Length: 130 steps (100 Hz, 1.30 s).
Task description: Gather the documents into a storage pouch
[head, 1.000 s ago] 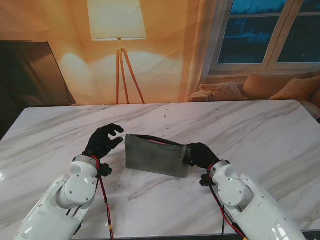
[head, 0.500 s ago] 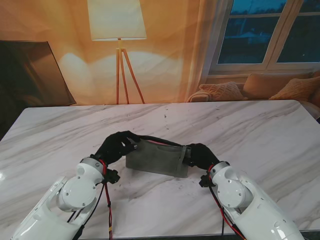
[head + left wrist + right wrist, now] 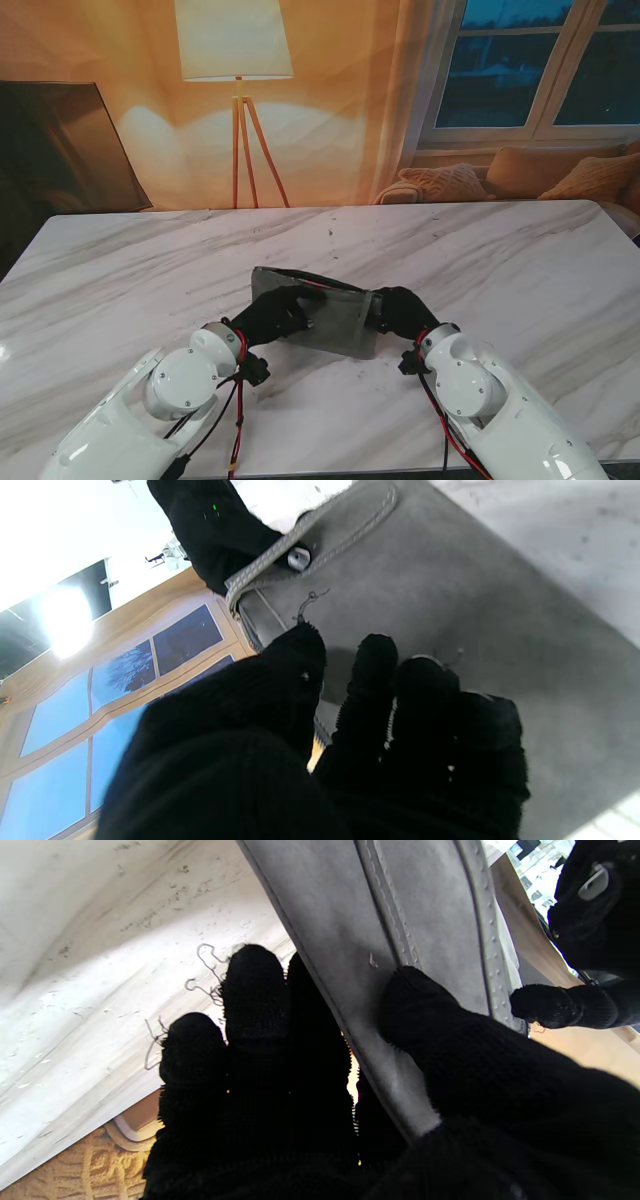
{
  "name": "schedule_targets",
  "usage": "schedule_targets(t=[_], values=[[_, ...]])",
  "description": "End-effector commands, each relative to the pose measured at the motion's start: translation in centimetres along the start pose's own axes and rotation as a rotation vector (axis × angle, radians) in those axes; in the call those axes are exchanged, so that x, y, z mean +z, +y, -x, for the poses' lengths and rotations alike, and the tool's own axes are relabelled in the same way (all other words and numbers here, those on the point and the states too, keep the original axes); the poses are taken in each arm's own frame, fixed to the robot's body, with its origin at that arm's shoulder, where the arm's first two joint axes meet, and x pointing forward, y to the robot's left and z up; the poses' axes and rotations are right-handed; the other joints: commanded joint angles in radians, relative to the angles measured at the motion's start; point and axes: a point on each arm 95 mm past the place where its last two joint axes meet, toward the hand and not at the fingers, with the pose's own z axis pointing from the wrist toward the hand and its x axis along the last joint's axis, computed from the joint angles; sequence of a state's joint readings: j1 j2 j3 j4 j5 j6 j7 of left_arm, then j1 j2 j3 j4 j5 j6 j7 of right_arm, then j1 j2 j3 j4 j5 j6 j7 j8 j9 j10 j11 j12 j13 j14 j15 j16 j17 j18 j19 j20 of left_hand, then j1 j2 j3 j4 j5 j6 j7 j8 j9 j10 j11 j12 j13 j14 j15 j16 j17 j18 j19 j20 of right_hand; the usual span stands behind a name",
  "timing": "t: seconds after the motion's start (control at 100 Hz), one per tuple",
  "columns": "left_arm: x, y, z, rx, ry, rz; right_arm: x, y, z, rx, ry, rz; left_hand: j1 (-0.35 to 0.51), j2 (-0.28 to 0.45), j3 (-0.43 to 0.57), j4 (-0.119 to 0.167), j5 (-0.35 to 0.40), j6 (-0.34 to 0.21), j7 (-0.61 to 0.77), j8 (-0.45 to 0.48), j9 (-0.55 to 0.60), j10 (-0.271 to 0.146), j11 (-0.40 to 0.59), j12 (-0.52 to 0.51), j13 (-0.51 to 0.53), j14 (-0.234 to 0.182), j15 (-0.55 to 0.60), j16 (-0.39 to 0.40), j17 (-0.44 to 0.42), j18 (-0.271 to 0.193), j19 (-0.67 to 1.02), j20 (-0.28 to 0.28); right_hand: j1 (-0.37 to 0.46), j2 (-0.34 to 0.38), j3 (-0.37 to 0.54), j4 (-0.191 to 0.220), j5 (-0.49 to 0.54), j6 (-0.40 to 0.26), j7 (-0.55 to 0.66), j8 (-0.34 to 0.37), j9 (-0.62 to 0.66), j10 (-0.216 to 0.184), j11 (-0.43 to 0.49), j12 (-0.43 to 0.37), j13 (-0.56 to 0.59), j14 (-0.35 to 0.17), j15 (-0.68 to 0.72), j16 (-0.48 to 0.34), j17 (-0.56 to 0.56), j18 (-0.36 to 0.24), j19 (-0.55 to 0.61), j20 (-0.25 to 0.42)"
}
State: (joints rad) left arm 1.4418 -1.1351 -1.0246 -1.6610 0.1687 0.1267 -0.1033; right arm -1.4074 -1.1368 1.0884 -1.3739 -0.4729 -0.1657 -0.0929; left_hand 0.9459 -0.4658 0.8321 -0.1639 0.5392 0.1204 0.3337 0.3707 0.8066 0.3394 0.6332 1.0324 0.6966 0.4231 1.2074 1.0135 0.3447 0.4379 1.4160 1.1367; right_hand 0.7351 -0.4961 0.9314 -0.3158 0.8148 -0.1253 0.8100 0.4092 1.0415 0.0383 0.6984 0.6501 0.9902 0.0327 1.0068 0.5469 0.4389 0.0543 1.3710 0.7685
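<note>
Grey felt pouch standing on edge near the middle of the marble surface, leaning away from me, mouth uppermost. Right hand clamped on the pouch's right end: thumb on one face, fingers behind the other, felt wall pinched between. Left hand laid against the near face, fingers close together with tips on the felt, thumb nearer the stitched rim; holding nothing that can be seen, more a press than a grasp. No sheet visible inside the mouth in the wrist views; no loose papers to be made out on the surface. Main risk: too hard a push from the left, folding the soft wall inward and closing the mouth, or tipping the pouch flat against the single pinch on the right. Also possible: felt sliding out of that pinch, or glove threads catching on the rim stitching or the metal snap.
</note>
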Motion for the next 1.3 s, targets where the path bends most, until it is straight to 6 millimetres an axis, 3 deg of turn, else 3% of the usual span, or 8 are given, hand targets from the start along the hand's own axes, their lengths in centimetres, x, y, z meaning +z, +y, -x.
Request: schedule_targets(t=[0.0,0.15,0.34,0.6,1.04,1.29], values=[[0.1,1.1,0.4,-0.019,-0.012,0.055,-0.1,-0.1,-0.1,0.000,0.003,-0.009,-0.026,-0.020,0.035,0.018,-0.020,-0.030,0.011,0.009,-0.005,-0.011,-0.024,-0.021,-0.034,0.081,-0.032,-0.012,-0.026,-0.058,-0.010,-0.028,0.047,0.084,0.068,0.084,0.117,-0.067,0.104,0.042,0.038,0.014,0.023,0.006,0.012,-0.008,0.014,-0.009,-0.007,-0.004,0.024,-0.001],[0.4,2.3,0.9,-0.041,-0.022,0.101,-0.1,-0.1,-0.2,0.000,0.006,-0.009,-0.014,-0.039,0.052,0.014,0.054,-0.029,0.052,0.027,0.001,-0.007,-0.028,-0.023,-0.035,0.082,-0.044,-0.015,-0.026,-0.056,-0.016,-0.041,0.047,0.084,0.068,0.084,0.115,-0.067,0.103,0.042,0.038,0.013,0.023,0.006,0.011,-0.009,0.014,-0.010,-0.008,-0.004,0.024,-0.002],[0.9,3.5,1.3,-0.071,-0.031,0.151,-0.1,-0.1,-0.3,-0.001,0.010,-0.009,0.004,-0.059,0.063,-0.004,0.089,-0.025,0.082,0.042,0.025,-0.007,-0.022,0.000,-0.018,0.079,-0.026,-0.009,-0.012,-0.052,-0.001,-0.045,0.047,0.085,0.067,0.084,0.115,-0.067,0.103,0.042,0.039,0.013,0.023,0.006,0.011,-0.009,0.014,-0.010,-0.009,-0.003,0.023,-0.004],[1.9,4.9,1.5,-0.106,-0.030,0.214,-0.2,-0.1,-0.4,-0.004,0.018,-0.007,0.031,-0.072,0.067,-0.017,0.076,-0.035,0.074,0.038,0.029,-0.008,-0.037,0.012,-0.022,0.077,-0.023,-0.008,-0.015,-0.051,0.000,-0.048,0.048,0.084,0.066,0.084,0.115,-0.067,0.103,0.042,0.039,0.014,0.023,0.005,0.012,-0.009,0.014,-0.011,-0.009,-0.004,0.023,-0.006],[3.1,5.9,1.4,-0.131,-0.024,0.257,-0.4,0.1,-0.6,-0.007,0.028,-0.005,0.050,-0.080,0.073,-0.025,-0.020,-0.052,0.020,0.013,0.033,-0.018,-0.048,0.038,-0.022,0.072,-0.013,-0.005,-0.015,-0.057,0.004,-0.047,0.049,0.086,0.065,0.084,0.115,-0.065,0.103,0.042,0.038,0.013,0.023,0.006,0.012,-0.009,0.012,-0.012,-0.009,-0.004,0.024,-0.007],[3.5,6.3,1.4,-0.136,-0.027,0.313,-0.4,0.1,-0.6,-0.005,0.028,-0.003,0.026,-0.075,0.080,-0.020,0.037,-0.045,0.040,0.016,-0.017,-0.012,-0.066,0.053,-0.060,0.065,-0.029,-0.006,-0.053,-0.073,-0.014,-0.049,0.049,0.086,0.065,0.084,0.114,-0.066,0.103,0.042,0.037,0.013,0.023,0.005,0.011,-0.010,0.011,-0.013,-0.009,-0.004,0.024,-0.008]])
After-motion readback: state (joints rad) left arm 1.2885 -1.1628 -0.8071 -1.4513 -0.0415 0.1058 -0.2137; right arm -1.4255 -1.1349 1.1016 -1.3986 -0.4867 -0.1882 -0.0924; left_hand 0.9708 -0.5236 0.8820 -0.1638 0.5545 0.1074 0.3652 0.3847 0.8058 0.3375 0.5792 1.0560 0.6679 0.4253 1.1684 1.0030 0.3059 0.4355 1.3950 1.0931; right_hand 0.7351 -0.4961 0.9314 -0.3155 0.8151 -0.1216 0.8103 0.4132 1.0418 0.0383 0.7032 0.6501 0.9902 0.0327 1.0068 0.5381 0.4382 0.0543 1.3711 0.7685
